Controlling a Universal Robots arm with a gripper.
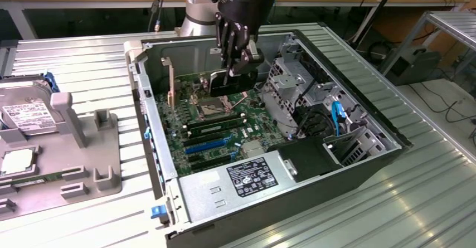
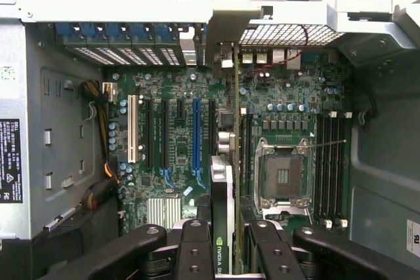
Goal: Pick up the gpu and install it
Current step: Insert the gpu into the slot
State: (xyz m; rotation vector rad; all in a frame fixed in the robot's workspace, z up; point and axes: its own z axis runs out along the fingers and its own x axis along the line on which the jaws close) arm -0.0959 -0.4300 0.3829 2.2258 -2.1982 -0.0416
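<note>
My gripper (image 1: 236, 68) is shut on the gpu (image 1: 229, 84), a dark flat card hanging on edge over the motherboard (image 1: 215, 128) inside the open computer case (image 1: 153, 142). In the wrist view the gpu (image 2: 224, 181) appears edge-on between my fingers (image 2: 194, 250), and its silver bracket (image 2: 223, 37) reaches toward the case's rear slot openings. The card is held above the board, over the strip between the blue expansion slot (image 2: 195, 132) and the CPU socket (image 2: 282, 175). I cannot tell whether its edge touches a slot.
A power supply (image 1: 246, 184) fills the case's near end and a drive cage (image 1: 294, 83) with cables stands on the exterior view's right. A grey fixture tray (image 1: 82, 164) on the exterior view's left holds a boxy drive (image 1: 26, 117) and a chip (image 1: 19, 161).
</note>
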